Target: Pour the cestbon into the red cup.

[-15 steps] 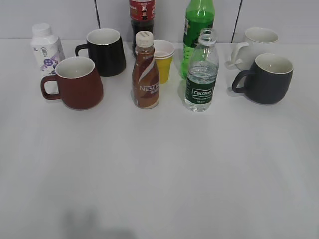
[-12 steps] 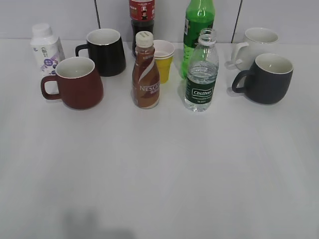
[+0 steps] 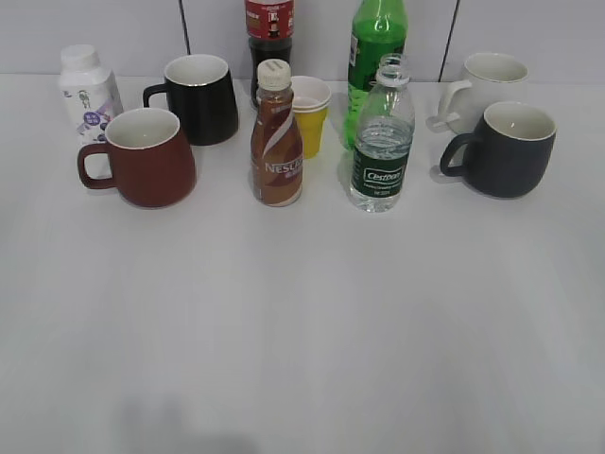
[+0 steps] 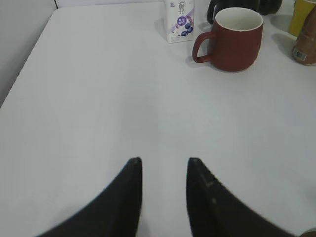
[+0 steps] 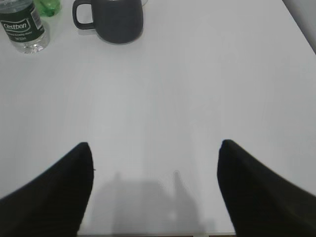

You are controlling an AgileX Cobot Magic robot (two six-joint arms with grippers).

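Note:
The cestbon [image 3: 381,137], a small clear uncapped bottle with a dark green label, stands upright at the middle right of the row; its lower part shows in the right wrist view [image 5: 23,27]. The red cup [image 3: 142,157] stands upright at the left with its handle to the left; it also shows in the left wrist view [image 4: 236,32]. My left gripper [image 4: 162,163] is open and empty over bare table, well short of the cup. My right gripper [image 5: 154,145] is wide open and empty, far from the bottle. Neither gripper shows in the exterior view.
A brown Nescafe bottle [image 3: 276,135], a yellow paper cup [image 3: 310,115], a green soda bottle [image 3: 374,57] and a dark cola bottle [image 3: 268,33] crowd the middle. A black mug [image 3: 200,98] and white milk bottle [image 3: 87,87] stand left; a dark grey mug [image 3: 506,148] and white mug [image 3: 487,87] right.

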